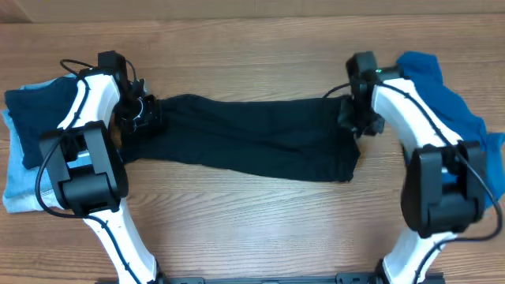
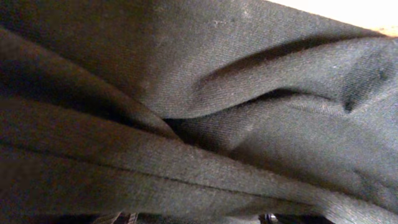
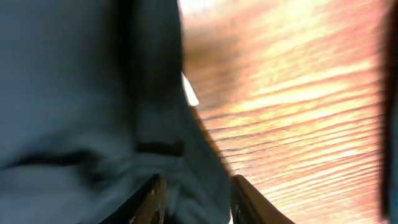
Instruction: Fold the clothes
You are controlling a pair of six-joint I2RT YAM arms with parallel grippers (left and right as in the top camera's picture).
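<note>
Overhead: the black garment (image 1: 252, 138) lies stretched across the table (image 1: 260, 229) between the left gripper (image 1: 140, 114) and the right gripper (image 1: 357, 118), with bare wood along its near edge. A teal-blue garment (image 1: 430, 79) lies under the right arm and folded denim (image 1: 20, 185) beside the left.

Left wrist: black cloth fills the view, so I cannot tell how the jaws stand.

Right wrist: the picture is blurred, and the fingers (image 3: 152, 202) are open above the cloth.

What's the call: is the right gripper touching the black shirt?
Not touching. The right wrist view shows the black shirt below the open fingers of the right gripper, with cloth against neither of them.
</note>
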